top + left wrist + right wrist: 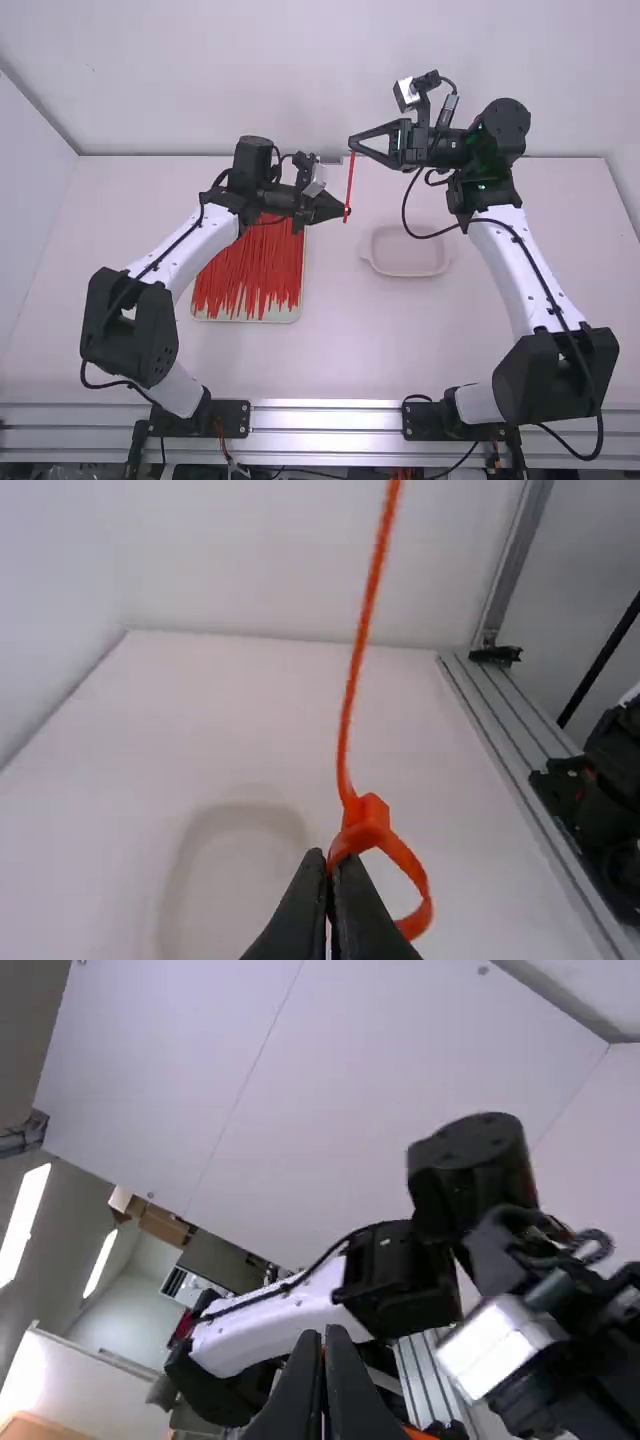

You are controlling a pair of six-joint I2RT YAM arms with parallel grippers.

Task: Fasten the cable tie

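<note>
Your left gripper (328, 872) pinches the orange plastic cable tie (348, 187) beside its head (367, 815); right gripper (353, 145) clamps the threaded tail (360, 650). Loop looks formed; cinching remains.

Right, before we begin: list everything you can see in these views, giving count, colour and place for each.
cable tie: one, red-orange, held upright above the table between the two grippers, its lower end looped through its head.
spare cable ties: a pile, too many to count, red, lying on the tray.
tray: one, pale, on the table left of the middle, under the left arm.
dish: one, white, on the table right of the middle.
table: one, white.
left gripper: one, black, shut on the cable tie just below its head.
right gripper: one, black, shut at the cable tie's top end.
</note>
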